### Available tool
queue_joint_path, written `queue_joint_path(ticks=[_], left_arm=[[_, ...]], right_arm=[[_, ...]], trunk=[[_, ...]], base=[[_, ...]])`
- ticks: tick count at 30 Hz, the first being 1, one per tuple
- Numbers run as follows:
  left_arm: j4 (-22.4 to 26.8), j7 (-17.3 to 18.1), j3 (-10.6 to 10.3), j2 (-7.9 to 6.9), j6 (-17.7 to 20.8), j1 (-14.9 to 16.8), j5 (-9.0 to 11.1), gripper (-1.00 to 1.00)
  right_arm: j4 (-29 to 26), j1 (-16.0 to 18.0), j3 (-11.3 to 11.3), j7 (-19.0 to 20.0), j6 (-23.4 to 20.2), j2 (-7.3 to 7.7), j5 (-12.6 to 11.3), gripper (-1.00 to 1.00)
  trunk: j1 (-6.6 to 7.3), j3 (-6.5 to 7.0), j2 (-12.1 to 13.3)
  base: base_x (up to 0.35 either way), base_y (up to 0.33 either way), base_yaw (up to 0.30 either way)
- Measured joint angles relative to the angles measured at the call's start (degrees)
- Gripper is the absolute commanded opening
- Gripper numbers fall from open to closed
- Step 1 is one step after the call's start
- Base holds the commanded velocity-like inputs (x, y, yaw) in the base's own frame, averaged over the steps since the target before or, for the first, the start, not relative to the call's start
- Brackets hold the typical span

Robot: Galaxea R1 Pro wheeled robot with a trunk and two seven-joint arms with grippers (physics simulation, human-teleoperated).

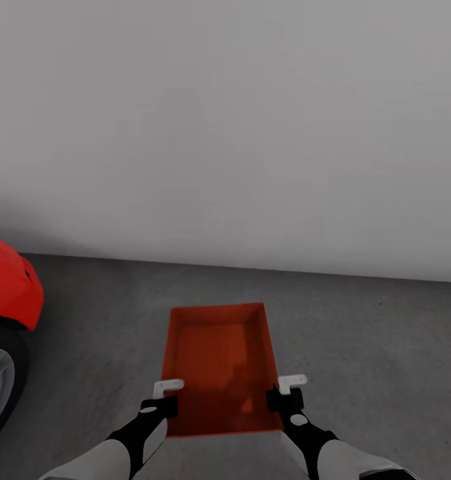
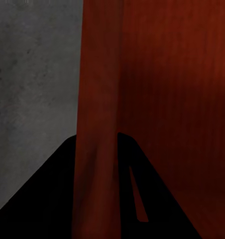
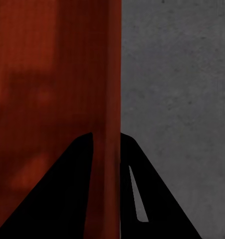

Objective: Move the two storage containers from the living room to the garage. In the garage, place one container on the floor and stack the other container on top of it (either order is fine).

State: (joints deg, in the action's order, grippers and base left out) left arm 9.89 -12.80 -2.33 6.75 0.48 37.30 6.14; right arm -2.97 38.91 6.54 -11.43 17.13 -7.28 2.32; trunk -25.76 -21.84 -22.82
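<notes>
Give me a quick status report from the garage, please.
Left pincer and right pincer each shut on a side wall of the storage container. Container over the concrete floor. Red car off left, not blocking.

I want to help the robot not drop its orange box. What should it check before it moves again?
1. Left gripper on the box: ok, its fingers straddle the storage container's left wall.
2. Right gripper on the box: ok, its fingers straddle the right wall.
3. Right room: ok, grey concrete floor, white wall and a red car say garage.
4. Room beside the car: ok, the container sits apart from it.
5. Container resting on the floor or lifted: cannot tell.
6. Whether there is a second container: cannot tell from these pictures.
</notes>
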Motion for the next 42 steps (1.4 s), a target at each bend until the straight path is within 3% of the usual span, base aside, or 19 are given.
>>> queue_joint_path(ticks=[8,14,19,42], left_arm=[[-0.7,0.0,0.0,0.12,-0.7,0.0,0.4,-1.00],[-1.6,0.1,-1.6,-0.12,-1.5,0.0,3.1,-1.00],[-1.4,0.1,-1.4,-0.16,-1.2,0.0,2.5,-1.00],[-0.7,0.1,-1.4,-0.29,-0.4,0.0,1.9,-1.00]], right_arm=[[0.0,0.0,0.3,0.1,-0.1,0.14,0.2,-1.00],[0.0,0.0,1.2,-0.1,-0.4,0.00,-0.1,-1.00],[0.0,0.0,1.1,-0.1,-0.4,-0.04,-0.2,-1.00],[0.1,0.0,0.8,-0.1,-0.3,-0.15,-0.4,-1.00]], trunk=[[0.00,0.00,0.0],[0.00,0.00,0.0],[0.00,0.00,0.0],[-5.06,-4.14,-9.2]], base=[[0.000,0.000,0.000],[0.000,0.000,0.000],[0.000,0.000,0.000],[0.000,0.000,0.000]])
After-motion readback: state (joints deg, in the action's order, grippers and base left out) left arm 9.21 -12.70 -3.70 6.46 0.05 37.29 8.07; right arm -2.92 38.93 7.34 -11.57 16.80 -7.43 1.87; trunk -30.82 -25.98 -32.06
